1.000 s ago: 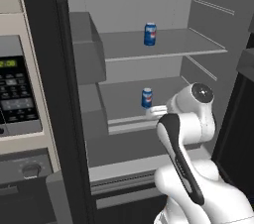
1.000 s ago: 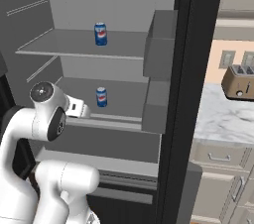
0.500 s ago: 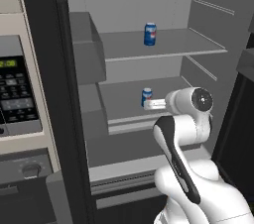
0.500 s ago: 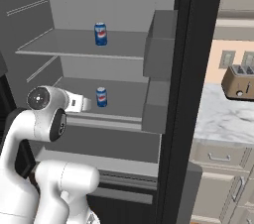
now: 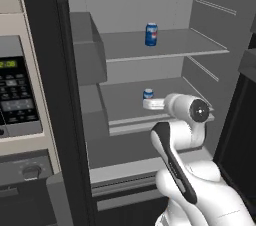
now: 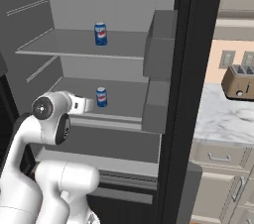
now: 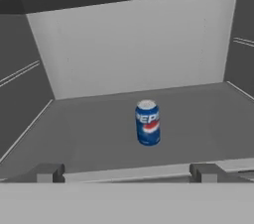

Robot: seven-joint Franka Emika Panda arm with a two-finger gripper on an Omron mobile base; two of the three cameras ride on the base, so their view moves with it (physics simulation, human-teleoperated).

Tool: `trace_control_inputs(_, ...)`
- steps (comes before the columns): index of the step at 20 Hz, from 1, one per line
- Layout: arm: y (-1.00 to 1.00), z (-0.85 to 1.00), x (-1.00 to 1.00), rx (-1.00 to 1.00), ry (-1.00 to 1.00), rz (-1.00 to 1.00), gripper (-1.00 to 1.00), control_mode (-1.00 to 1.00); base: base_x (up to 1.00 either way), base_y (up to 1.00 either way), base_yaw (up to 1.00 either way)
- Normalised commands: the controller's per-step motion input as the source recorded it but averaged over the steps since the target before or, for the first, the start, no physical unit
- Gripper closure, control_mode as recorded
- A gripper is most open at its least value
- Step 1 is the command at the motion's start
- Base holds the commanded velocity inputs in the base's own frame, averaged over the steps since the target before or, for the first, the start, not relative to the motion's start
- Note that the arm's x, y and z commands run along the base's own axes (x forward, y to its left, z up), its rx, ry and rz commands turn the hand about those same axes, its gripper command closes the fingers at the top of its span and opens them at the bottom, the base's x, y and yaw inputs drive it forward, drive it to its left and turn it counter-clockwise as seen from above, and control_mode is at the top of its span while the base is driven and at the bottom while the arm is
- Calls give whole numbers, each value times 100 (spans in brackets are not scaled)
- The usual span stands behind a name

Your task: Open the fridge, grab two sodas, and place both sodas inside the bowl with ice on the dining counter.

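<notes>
Blue and white, with a red patch, the lower soda can [image 7: 148, 123] stands upright on the second grey shelf [image 7: 99, 139] of the open fridge [image 5: 150, 0]; its long axis is vertical and its label faces the hand camera. The can is near the middle of the shelf, with bare shelf on all sides of it, and it is well apart from both side walls and from the back wall. The front edge of this shelf is a pale strip lying just in front of the fingertips [image 7: 48, 172].

The gripper [image 7: 126, 172] is level with this shelf, at its front edge, and points straight at the can. Its fingers are spread wide, much wider than the can, and hold nothing; the can is apart from them, further in.

In the right base view the same can [image 6: 101, 96] is just beyond the white hand [image 6: 82, 104]. A second soda can [image 6: 100, 33] stands upright on the upper shelf [image 6: 74, 49], also with free room around it.

Door bins [image 6: 161, 69] hang at the right side, and a toaster [image 6: 239, 83] sits on a marble counter [image 6: 223, 119] outside. A microwave [image 5: 17, 95] is to the left of the fridge.
</notes>
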Motion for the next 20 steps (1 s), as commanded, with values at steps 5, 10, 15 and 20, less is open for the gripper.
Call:
trace_control_inputs(5,-5,0,35,2,-3,0,-100,-100,0,0,0)
trace_control_inputs(10,-18,0,30,0,4,0,-100,-100,0,0,0)
trace_control_inputs(15,-13,-1,39,-3,1,0,-100,-100,0,0,0)
trace_control_inputs(20,0,-13,18,-10,0,0,-100,-100,0,0,0)
